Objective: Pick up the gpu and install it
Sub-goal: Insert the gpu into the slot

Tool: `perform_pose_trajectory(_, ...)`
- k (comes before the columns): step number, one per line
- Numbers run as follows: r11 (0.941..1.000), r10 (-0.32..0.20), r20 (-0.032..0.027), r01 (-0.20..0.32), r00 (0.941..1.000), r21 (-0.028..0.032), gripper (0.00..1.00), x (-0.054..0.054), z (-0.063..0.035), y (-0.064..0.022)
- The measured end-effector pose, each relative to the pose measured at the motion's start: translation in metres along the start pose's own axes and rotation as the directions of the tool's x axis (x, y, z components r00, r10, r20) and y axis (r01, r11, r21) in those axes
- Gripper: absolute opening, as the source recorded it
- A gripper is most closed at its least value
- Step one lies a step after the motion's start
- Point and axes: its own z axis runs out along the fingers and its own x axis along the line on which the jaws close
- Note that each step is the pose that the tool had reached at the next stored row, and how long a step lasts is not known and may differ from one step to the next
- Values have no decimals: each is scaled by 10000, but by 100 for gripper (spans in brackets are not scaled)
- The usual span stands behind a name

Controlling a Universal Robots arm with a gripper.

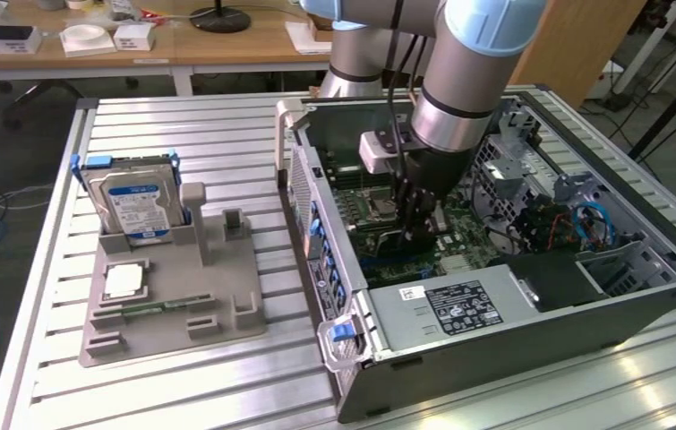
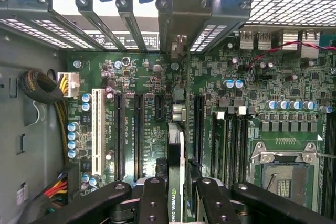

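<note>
The gripper [image 2: 176,203] is grasping the gpu [image 2: 175,169] on its edge, inside the open computer case [image 1: 529,313], just above the green motherboard [image 2: 142,124].

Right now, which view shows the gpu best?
Wrist view: the gpu stands edge-on between the gripper fingers, above the motherboard slots. Exterior view: the gripper is down inside the computer case; the card itself is hard to make out.
</note>
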Motion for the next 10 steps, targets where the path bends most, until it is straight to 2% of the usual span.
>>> perform_pose_trajectory(10,10000,0,3,0,10000,-1,26,0,17,2)
